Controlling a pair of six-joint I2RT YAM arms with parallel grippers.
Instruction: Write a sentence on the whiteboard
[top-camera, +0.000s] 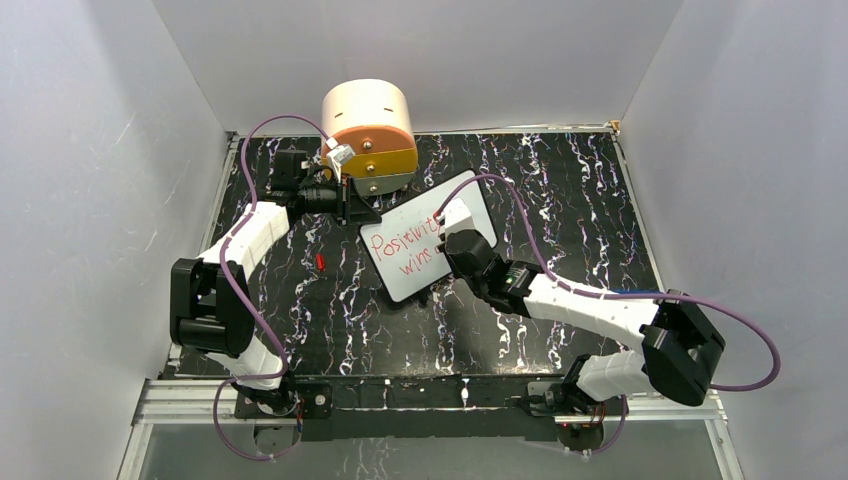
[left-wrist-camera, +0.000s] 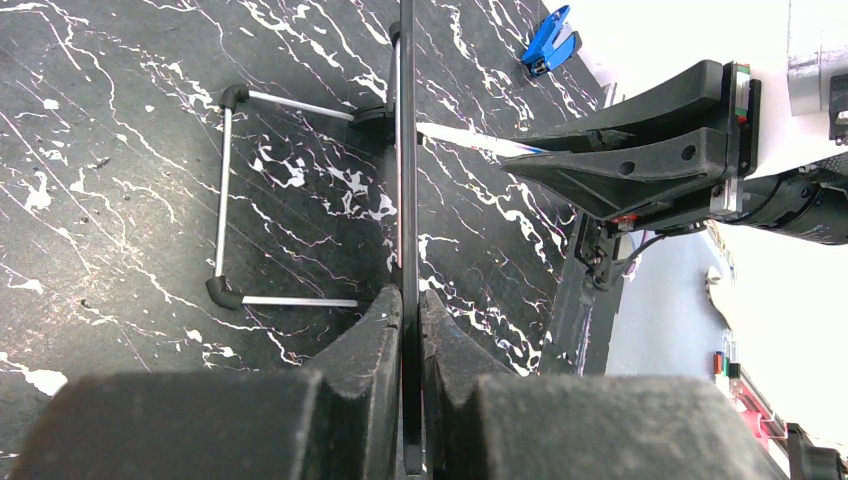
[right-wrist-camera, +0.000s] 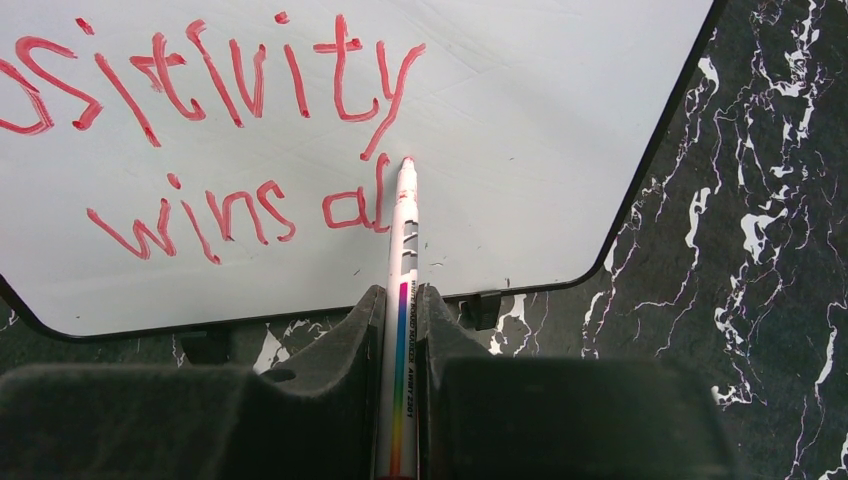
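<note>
whiteboard (right-wrist-camera: 540, 120): smooth white face with a soft sheen; thin black rim, plastic by the look.
sentence (right-wrist-camera: 240, 80): red ink, streaky and thin in places.
marker (right-wrist-camera: 402, 250): smooth white plastic barrel, printed rainbow stripe, red-stained felt tip.
surface (right-wrist-camera: 760, 250): black with white marble-like veining, smooth, slightly glossy.
right end effector (right-wrist-camera: 402, 297): matt black fingers, grainy, plastic-looking.
left end effector (left-wrist-camera: 405, 297): same matt black, finely ridged finish.
stand (left-wrist-camera: 222, 190): bare silvery metal rods, matt black corner pieces.
drawer unit (top-camera: 367, 110): smooth matt peach shell, orange front, plastic by the look.
</note>
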